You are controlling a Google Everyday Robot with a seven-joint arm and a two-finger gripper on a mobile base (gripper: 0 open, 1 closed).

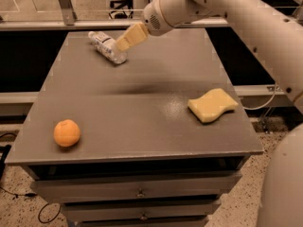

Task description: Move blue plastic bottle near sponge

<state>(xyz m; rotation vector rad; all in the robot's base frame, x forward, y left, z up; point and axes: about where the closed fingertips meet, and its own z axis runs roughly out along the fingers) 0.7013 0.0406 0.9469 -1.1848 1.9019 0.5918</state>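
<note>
We see end effector (127, 39) over far-left part of bench (142, 122), tip just right of blue plastic bottle (107, 46), by its nearer end. Open or closed: we cannot tell. Bottle lies on side, long axis far-left to near-right. Sponge (212, 105) well apart, near right edge. We count one bottle, one sponge, one orange fruit (66, 133), one arm.
</note>
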